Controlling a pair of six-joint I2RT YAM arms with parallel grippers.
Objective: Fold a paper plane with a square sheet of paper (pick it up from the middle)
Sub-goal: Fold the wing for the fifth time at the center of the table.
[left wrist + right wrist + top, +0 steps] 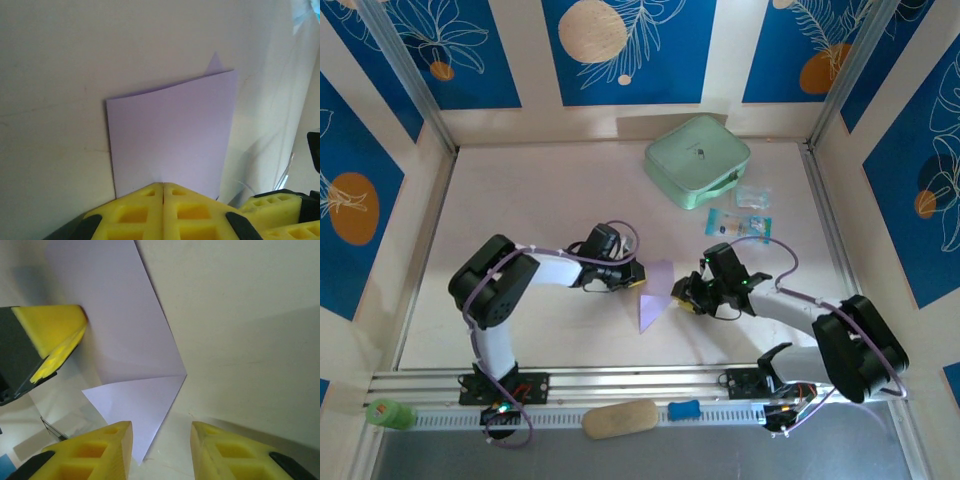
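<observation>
1. Pinching one edge of the lavender paper sheet point(170, 135), the left gripper point(163, 186) has its yellow fingers pressed flat together on it.
2. The right gripper point(161, 427) stands with its jaws spread. A clear gap shows between its fingers, and nothing is gripped.
3. The sheet's pointed corner reaches toward that gap, close to one finger; contact cannot be confirmed from the wrist view.
4. The sheet is folded, with one corner turned over into a triangle. It sits between the two grippers, over the middle of the table point(550, 200).
5. A mint-green case point(697, 160) sits at the far side with small blue packets point(740, 227) just beside it, both well apart from the sheet.
</observation>
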